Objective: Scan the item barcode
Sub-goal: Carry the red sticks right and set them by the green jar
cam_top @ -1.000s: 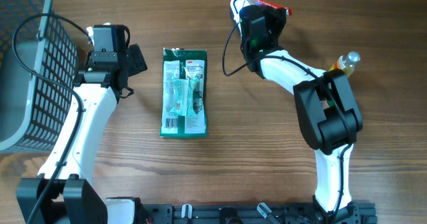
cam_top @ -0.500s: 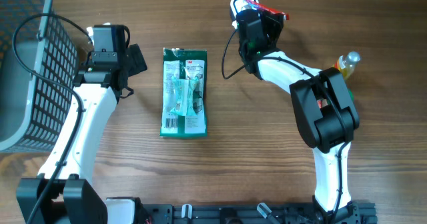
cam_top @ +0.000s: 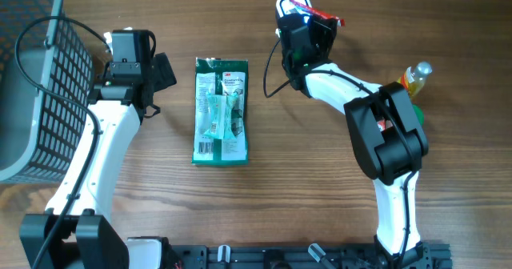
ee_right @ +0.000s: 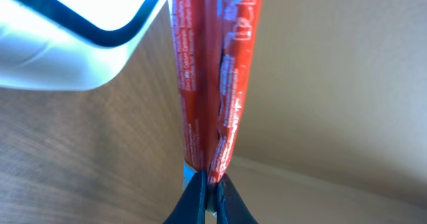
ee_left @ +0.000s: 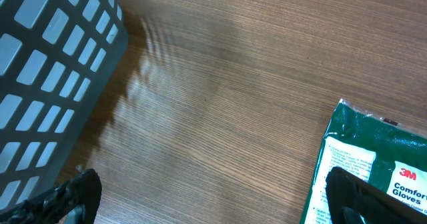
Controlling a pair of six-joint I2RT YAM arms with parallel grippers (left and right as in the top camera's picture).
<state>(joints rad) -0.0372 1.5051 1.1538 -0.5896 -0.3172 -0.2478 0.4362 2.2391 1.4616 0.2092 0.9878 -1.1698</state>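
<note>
Note: your right tool (ee_right: 209, 187) is clamped on the thin red foil packet (ee_right: 213, 71), long axis straight out from the tool, just right of the white scanner-like housing (ee_right: 67, 37) at the far bench (cam_top: 304, 181) edge; left tool (ee_left: 213, 201) apart, empty.

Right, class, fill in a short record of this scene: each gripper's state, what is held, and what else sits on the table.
left gripper: open, empty, between basket and glove pack
right gripper: shut on red packet, held up beside white device
glove pack: green, flat on table, small teal packet on it
basket: grey mesh, far left
bottle: next to right arm
</note>
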